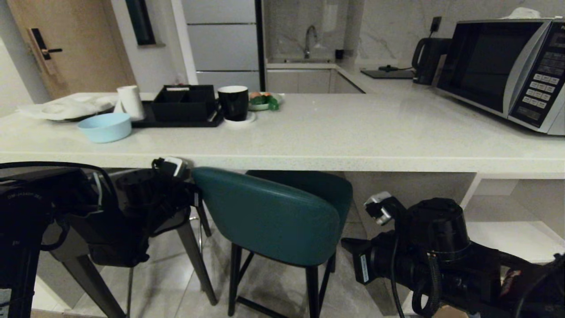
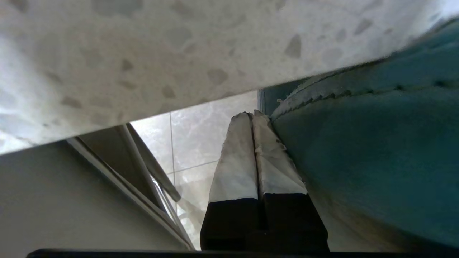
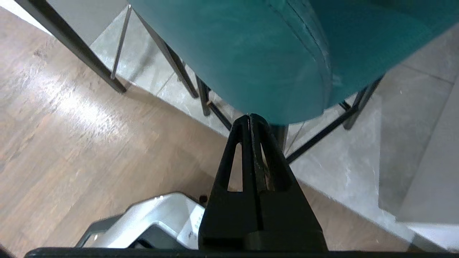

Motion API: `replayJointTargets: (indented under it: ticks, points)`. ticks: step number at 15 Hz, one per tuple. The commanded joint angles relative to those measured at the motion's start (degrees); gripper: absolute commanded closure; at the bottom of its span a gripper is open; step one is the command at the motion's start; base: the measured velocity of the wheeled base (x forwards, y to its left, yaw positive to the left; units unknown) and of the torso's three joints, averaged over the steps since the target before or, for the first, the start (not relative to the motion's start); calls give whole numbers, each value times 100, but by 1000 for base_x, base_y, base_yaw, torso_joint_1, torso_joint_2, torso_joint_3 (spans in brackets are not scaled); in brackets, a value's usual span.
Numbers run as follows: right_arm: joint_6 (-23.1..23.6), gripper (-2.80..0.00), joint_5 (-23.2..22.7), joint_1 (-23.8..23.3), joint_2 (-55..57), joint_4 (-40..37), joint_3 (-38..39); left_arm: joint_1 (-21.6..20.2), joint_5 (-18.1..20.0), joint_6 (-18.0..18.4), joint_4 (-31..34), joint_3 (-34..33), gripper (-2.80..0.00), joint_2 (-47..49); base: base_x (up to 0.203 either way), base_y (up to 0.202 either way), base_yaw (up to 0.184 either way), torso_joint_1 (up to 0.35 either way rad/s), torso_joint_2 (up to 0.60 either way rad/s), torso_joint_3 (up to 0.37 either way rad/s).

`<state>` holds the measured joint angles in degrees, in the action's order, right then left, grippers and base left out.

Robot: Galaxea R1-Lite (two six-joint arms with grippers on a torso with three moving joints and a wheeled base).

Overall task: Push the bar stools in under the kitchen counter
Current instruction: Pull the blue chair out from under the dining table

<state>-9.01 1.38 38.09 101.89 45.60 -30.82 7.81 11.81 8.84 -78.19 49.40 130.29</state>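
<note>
The teal bar stool [image 1: 269, 216] stands at the middle of the kitchen counter [image 1: 335, 137], its seat partly beneath the thick worktop edge. My left gripper [image 1: 197, 194] is shut; its taped fingertips [image 2: 247, 143] lie against the left side of the teal back [image 2: 358, 150], just below the counter's edge [image 2: 143, 64]. My right gripper [image 1: 348, 244] is shut too, its tips [image 3: 250, 116] touching the lower right rim of the teal back [image 3: 251, 53]. The dark grey bar stool [image 1: 196, 260] stands to the left, mostly hidden behind my left arm; only its legs show.
On the worktop stand a microwave [image 1: 507, 70], a kettle [image 1: 426, 59], a black mug [image 1: 233, 102], a black tray [image 1: 183, 106] and a blue bowl [image 1: 105, 127]. Open white shelves [image 1: 516, 229] are under the counter's right end. My own base [image 3: 154, 222] is on the wooden floor below.
</note>
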Motion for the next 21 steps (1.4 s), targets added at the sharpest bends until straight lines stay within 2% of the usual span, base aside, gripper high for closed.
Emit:
replayJointTargets:
  ticks: [1, 5, 9, 11, 15, 18, 21]
  points:
    - [-4, 0, 72, 54, 396, 267, -30, 185, 32, 13, -65, 10, 0, -3, 0, 0, 0, 0, 0, 0]
    - [-21, 0, 444, 234, 794, 449, -290, 471, 21, 21, -83, -180, 0, -88, 0, 0, 0, 0, 0, 0]
    - [-296, 0, 632, 138, 824, 449, -442, 798, 49, 19, -117, -725, 0, -390, 0, 0, 0, 0, 0, 0]
    - [-312, 0, 650, -55, 783, 449, -391, 972, 49, 19, -221, -994, 0, -527, 0, 0, 0, 0, 0, 0]
    - [-290, 0, 632, -319, 105, 416, 62, 1122, -21, 13, -942, -1626, 0, -498, 0, 0, 0, 0, 0, 0]
    - [-125, 0, 605, -868, -515, 320, 814, 966, -57, 6, -947, -1450, 0, -404, 0, 0, 0, 0, 0, 0]
    - [-79, 0, 572, -1457, -617, 309, 887, 744, -285, 12, -947, -1062, 0, -219, 0, 0, 0, 0, 0, 0]
